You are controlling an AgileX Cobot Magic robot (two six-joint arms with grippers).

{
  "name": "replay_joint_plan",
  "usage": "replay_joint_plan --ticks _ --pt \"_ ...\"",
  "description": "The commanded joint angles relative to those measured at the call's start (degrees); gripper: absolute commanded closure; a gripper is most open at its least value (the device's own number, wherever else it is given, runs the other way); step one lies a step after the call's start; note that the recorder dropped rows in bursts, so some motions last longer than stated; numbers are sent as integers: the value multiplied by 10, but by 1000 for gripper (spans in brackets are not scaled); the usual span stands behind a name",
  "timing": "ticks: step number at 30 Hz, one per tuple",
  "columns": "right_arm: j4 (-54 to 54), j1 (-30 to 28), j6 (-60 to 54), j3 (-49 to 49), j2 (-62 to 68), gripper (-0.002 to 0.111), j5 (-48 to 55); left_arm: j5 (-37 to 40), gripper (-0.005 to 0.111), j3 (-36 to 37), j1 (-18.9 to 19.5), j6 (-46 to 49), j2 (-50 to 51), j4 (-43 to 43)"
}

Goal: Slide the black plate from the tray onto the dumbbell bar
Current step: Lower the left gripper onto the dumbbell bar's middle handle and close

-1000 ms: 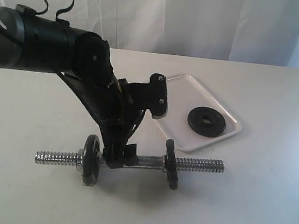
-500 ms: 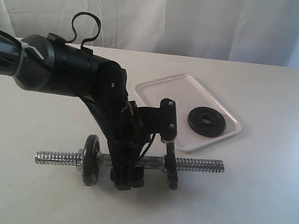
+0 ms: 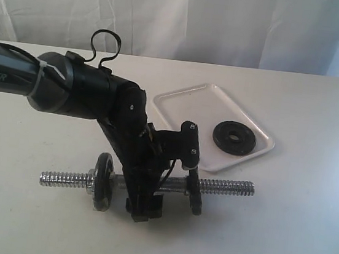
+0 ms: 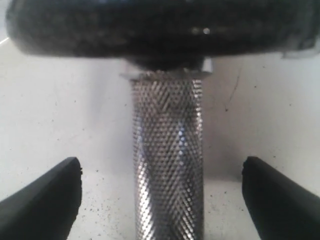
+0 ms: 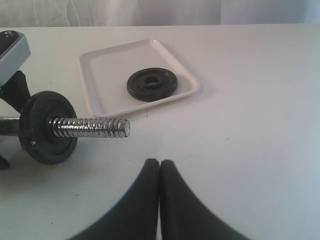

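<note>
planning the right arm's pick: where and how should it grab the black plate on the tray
Probably from above: the black plate lies flat in the tray, so put one finger in its central hole, the other outside the raised rim.

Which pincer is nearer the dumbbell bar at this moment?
Left. The left pincer, open, straddles the knurled middle of the dumbbell bar; the right pincer is shut and apart from the bar, off its threaded end.

One dumbbell bar (image 3: 224,186) with two mounted black discs (image 3: 103,181) (image 3: 195,195). One loose black plate (image 3: 234,137). One white tray (image 3: 182,100). One table (image 3: 279,240). Three black discs altogether.
</note>
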State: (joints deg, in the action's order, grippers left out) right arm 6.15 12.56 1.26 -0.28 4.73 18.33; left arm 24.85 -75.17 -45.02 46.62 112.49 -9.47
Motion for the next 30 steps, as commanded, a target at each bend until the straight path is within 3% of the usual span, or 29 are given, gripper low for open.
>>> replay_joint_plan --ticks 1,14,16,18,19,21,30 --pt "-2 0 1 3 -2 108 -4 -15 19 -2 -3 -6 1 -6" --pt "-2 0 1 3 -2 108 -4 -30 23 -2 -3 -23 22 -6" --pt "-2 0 1 3 -2 108 -4 -30 37 -2 -3 -23 22 -6" --pt "-2 0 1 3 -2 108 -4 -27 65 -2 -3 -23 22 -6" --pt "-2 0 1 3 -2 108 -4 -22 85 -2 -3 -23 22 -6" --pt "-2 0 1 3 -2 108 -4 -21 106 -2 -3 -22 22 -6" --pt "-2 0 1 3 -2 108 -4 -38 107 -2 -3 -30 15 -11"
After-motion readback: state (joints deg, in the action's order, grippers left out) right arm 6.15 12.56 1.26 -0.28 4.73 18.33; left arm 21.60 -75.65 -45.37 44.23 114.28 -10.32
